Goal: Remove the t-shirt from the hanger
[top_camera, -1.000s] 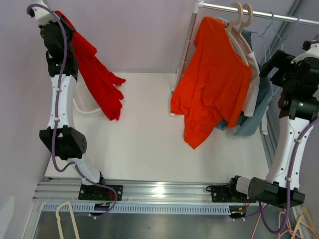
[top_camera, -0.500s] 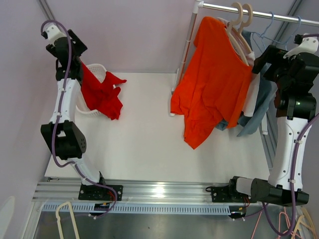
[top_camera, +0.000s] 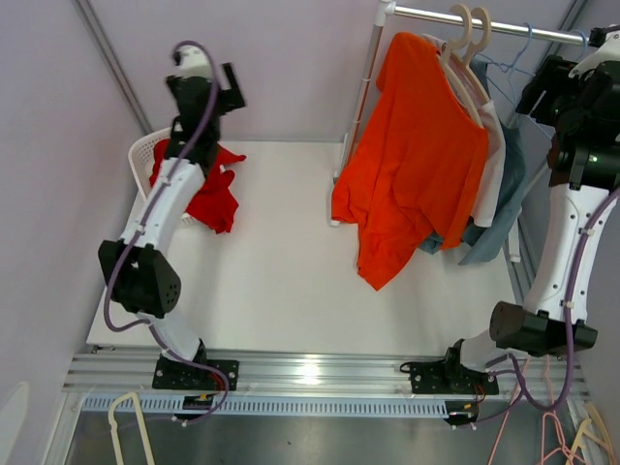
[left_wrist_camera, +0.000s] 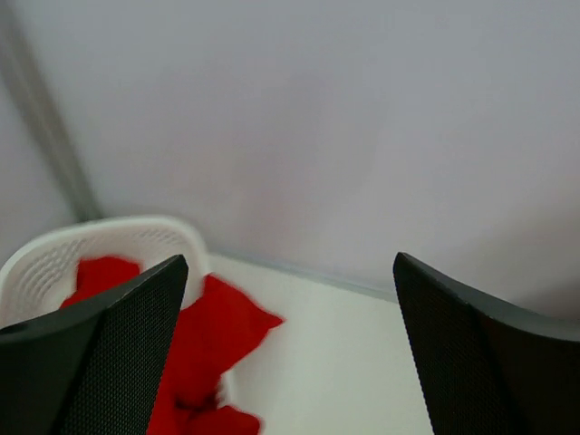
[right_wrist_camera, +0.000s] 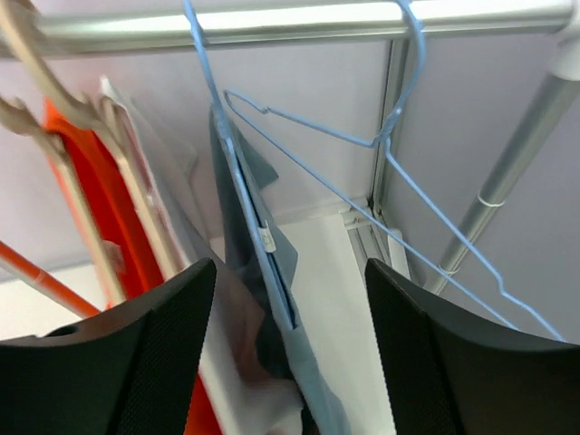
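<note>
White table (top_camera: 291,281) between lilac walls (top_camera: 281,68); red t-shirt (top_camera: 215,203) hanging over the basket (top_camera: 139,153); left pincer (left_wrist_camera: 288,263) and right pincer (right_wrist_camera: 290,272) spread

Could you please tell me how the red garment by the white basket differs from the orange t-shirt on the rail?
The red garment lies crumpled, spilling over the white basket onto the table; the orange t-shirt hangs from a hanger on the rail. The red garment is bunched; the orange t-shirt drapes long. Both are plain, warm-coloured fabric.
</note>
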You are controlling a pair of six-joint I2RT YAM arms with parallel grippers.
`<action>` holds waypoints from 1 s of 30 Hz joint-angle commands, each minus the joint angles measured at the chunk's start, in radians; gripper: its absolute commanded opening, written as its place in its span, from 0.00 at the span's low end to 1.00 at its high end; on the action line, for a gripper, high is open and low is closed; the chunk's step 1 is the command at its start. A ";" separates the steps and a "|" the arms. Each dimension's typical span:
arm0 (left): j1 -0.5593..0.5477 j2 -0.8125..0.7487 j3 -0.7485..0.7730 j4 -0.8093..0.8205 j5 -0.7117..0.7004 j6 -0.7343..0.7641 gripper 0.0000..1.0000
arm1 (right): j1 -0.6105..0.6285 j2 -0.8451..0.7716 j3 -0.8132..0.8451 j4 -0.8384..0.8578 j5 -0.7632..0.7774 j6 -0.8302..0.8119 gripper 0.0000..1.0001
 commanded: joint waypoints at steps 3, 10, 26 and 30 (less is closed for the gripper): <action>-0.302 -0.133 0.028 0.218 -0.037 0.297 0.99 | -0.010 0.130 0.121 -0.094 -0.102 -0.014 0.67; -0.405 -0.230 -0.056 0.181 0.039 0.136 1.00 | -0.010 0.183 0.192 -0.123 -0.162 -0.020 0.64; -0.503 -0.357 -0.165 0.186 0.013 0.165 1.00 | -0.008 0.258 0.184 -0.123 -0.194 -0.025 0.43; -0.503 -0.368 -0.182 0.193 0.014 0.171 1.00 | -0.005 0.263 0.183 -0.108 -0.189 -0.025 0.38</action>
